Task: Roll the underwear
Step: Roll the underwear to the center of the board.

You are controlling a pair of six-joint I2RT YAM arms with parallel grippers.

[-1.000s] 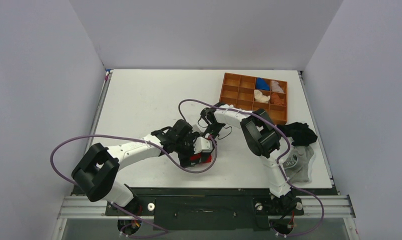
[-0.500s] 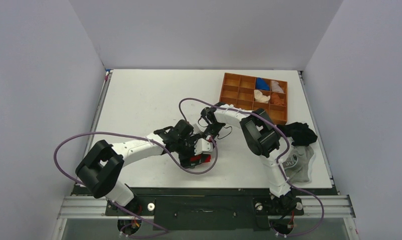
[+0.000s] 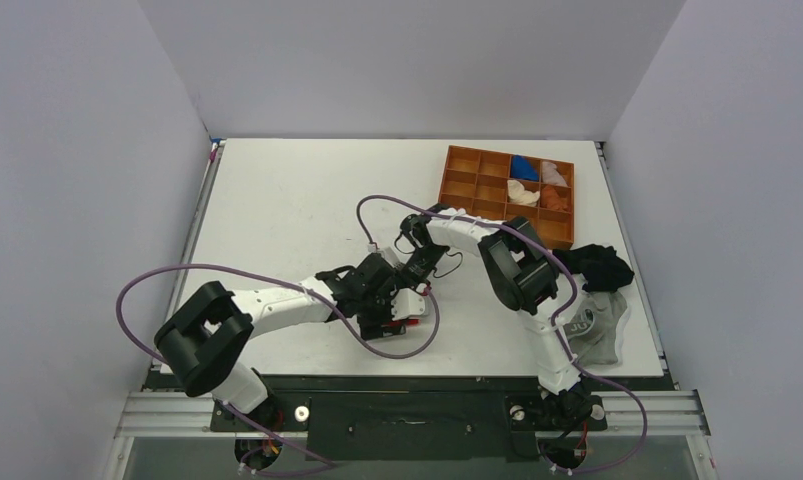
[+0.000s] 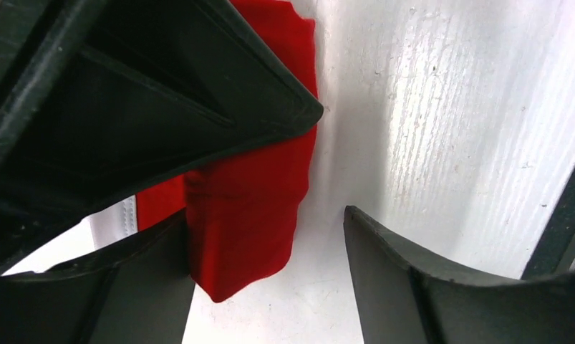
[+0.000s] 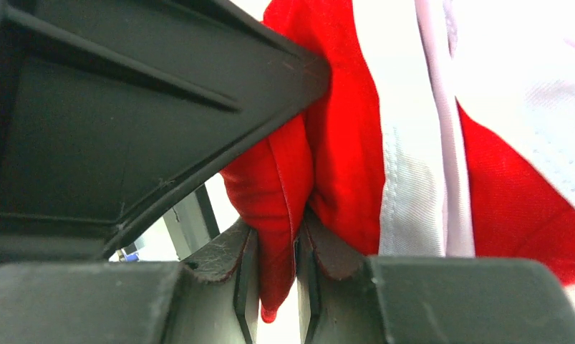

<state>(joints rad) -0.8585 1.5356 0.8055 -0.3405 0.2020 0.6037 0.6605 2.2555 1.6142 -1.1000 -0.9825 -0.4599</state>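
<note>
currently the bright red fabric underwear with white trim (image 3: 397, 326) lies on the white table (image 3: 277, 200), near the front edge and roughly midway between the two arm bases. in the top view both wrists crowd over it, so only a strip of red and a patch of white show.

right gripper (image 5: 276, 276): jaws nearly together, clamped on a folded edge of the underwear. in the right wrist view a double layer of red cloth is pinched between the two pads (image 5: 245, 276), and a short tip sticks out past them. beyond the pinch the fabric bunches up, with a white ribbed band running across it.

left gripper (image 4: 270, 240): jaws apart, gripping nothing. in the left wrist view a rounded red lobe of the underwear lies on the table and touches the inner edge of one finger (image 4: 148, 287). the other finger stands off from the cloth, with bare table between. a sliver of white trim shows beside the red.

other items: a brown compartment tray (image 3: 464, 185) sits at the far right of the table, with blue, white and orange cloth pieces in its right-hand cells. a black garment (image 3: 599, 266) lies near the right edge, just in front of the tray. a grey garment with white lettering (image 3: 599, 330) lies just nearer the arms.
</note>
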